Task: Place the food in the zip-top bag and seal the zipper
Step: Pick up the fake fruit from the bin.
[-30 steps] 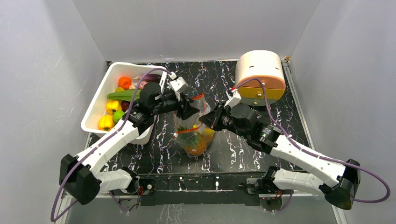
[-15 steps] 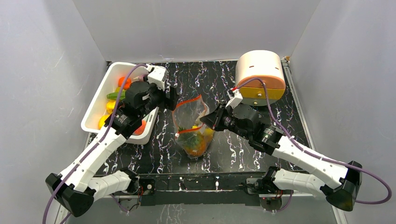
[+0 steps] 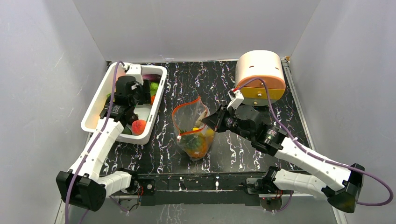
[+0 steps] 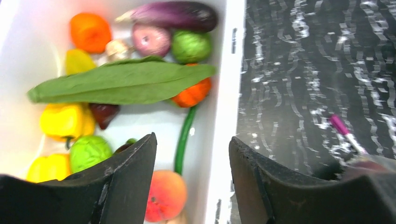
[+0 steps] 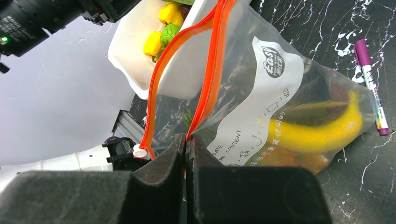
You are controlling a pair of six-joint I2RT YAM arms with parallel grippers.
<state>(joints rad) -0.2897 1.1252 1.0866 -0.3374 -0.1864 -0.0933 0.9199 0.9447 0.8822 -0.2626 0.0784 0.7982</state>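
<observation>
Zip-top bag point(image 3: 192, 131) stands mid-table, part-filled, its zipper point(image 5: 208, 79) rim pinched in the closed right gripper point(image 5: 187, 144). Left gripper point(image 4: 192, 140) hangs parted and empty above the tub point(image 3: 95, 105). Risk: rim slips, mouth collapses, food point(image 4: 88, 31) misses.

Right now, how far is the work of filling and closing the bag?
Done: a banana and other food lie in the bag. In hand: the right tool is shut on the bag's edge, holding its mouth open; the left tool hangs open and empty over the tub. Left: many pieces in the tub, such as the peach, must go in, and the zipper is unsealed.
</observation>
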